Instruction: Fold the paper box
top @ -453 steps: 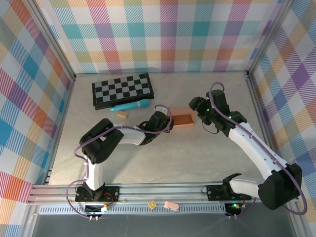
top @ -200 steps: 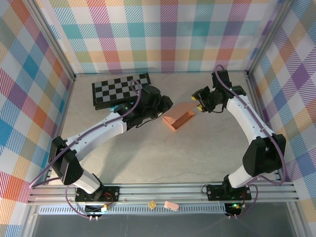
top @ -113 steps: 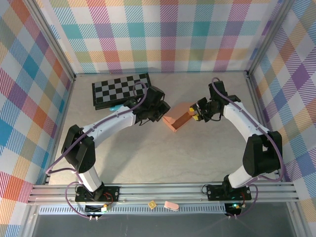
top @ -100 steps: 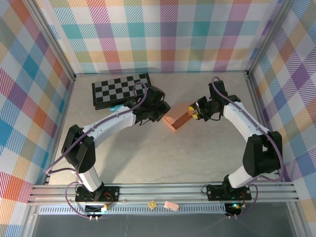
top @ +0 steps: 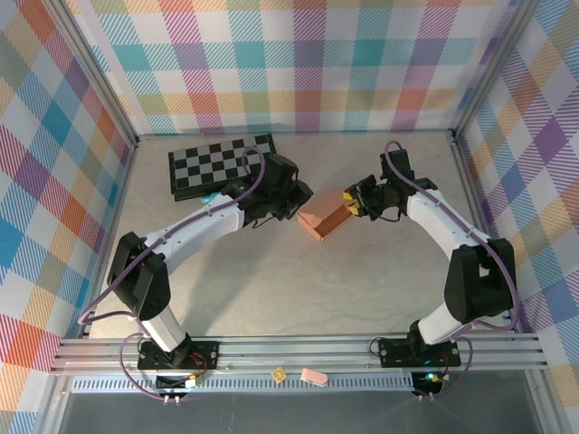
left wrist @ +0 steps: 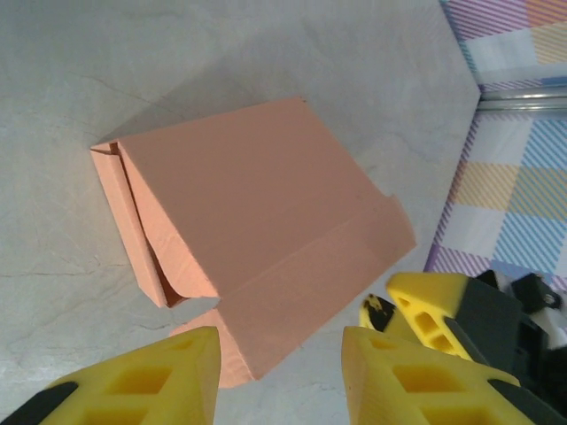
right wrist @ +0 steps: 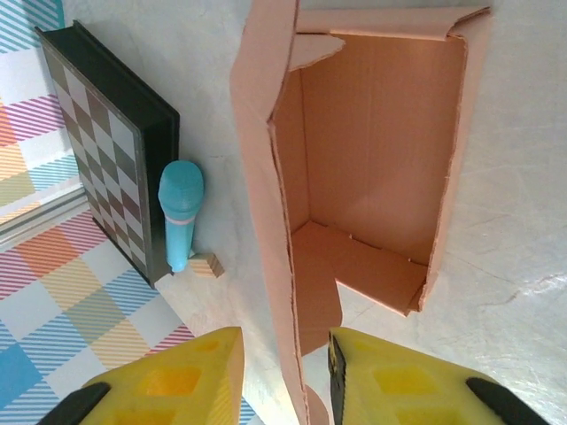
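Currently the paper box [top: 326, 220] is lying on the table [top: 271, 289] just right of the chequered board [top: 224, 163], lid half raised. The left gripper [left wrist: 282, 345], fingers apart, is hovering over the box's board-side edge. The right gripper [right wrist: 285, 341], fingers apart, is straddling the raised lid's [right wrist: 261, 177] far edge, unclamped.

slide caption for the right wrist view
Right gripper straddling a raised flap of the open paper box, chessboard beyond
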{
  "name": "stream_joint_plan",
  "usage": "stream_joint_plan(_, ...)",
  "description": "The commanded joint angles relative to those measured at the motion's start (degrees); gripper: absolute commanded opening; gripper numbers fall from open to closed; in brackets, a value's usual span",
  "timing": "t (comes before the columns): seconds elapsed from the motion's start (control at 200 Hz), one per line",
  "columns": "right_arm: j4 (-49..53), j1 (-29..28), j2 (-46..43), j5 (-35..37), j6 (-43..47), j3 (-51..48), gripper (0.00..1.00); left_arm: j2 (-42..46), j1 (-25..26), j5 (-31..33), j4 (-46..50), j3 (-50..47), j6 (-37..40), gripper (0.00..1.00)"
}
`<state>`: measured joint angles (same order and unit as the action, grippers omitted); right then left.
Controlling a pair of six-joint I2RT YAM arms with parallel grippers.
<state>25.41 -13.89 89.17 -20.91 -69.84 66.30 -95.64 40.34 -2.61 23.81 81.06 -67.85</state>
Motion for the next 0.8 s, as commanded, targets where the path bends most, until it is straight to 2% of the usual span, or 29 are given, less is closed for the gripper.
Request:
stream_joint_plan(0.0, -1.67, -0.35, 0.83, -0.78, 0.74, -0.33, 0.3, 2.9, -0.92, -1.82, -0.43, 0.84, 1.79, 0.4)
stream_joint_plan(0.255, -1.6, -0.35, 0.75, -0.14, 2.39, -3.85, 0.18, 4.03, -1.48, -2.53, -0.81, -0.8, 1.63, 0.4)
stream_joint_plan(0.795, 0.55, -0.35, 0.57, 1.91, 4.76, -6.87, 0.06, 3.37, -1.84, -3.49, -1.11, -2.18, 0.55, 0.37)
